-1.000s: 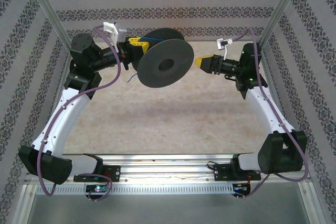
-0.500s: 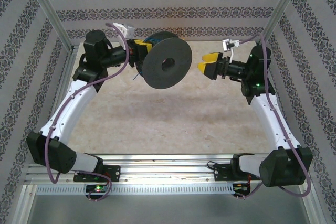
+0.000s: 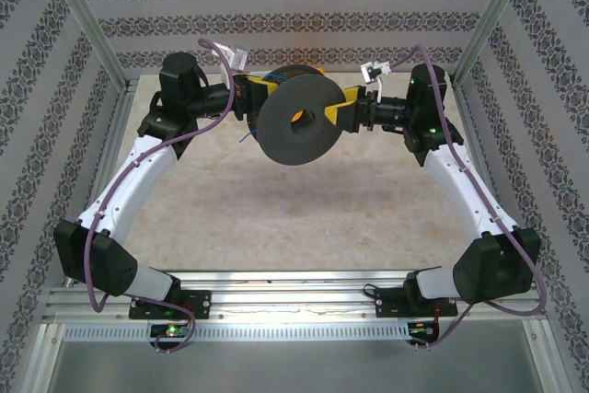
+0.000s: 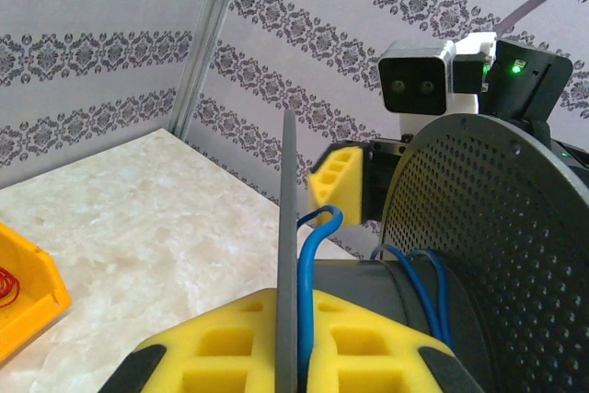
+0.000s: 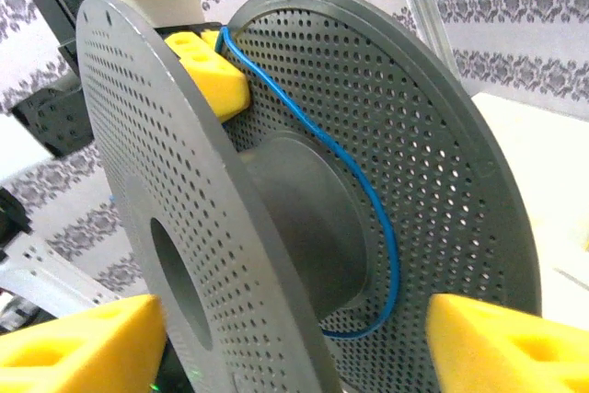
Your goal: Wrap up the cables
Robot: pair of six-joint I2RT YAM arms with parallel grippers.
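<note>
Closing off-centre on the black perforated plastic spool [image 3: 283, 142] is judged the main risk, since the thin dark-blue cable [image 5: 373, 218], laid in a few slack turns round the hub between the flanges, could be pinched or dragged loose, and the spool, held above the marbled tabletop [image 3: 276, 218] by one rim alone, could be twisted from that grip. The left claw [image 4: 293, 324] is clamped tight on one flange's edge, a yellow finger on each face. The right claw [image 5: 294, 347] is spread wide with the spool between its fingers [image 5: 515, 342]; whether anything is touched cannot be told.
</note>
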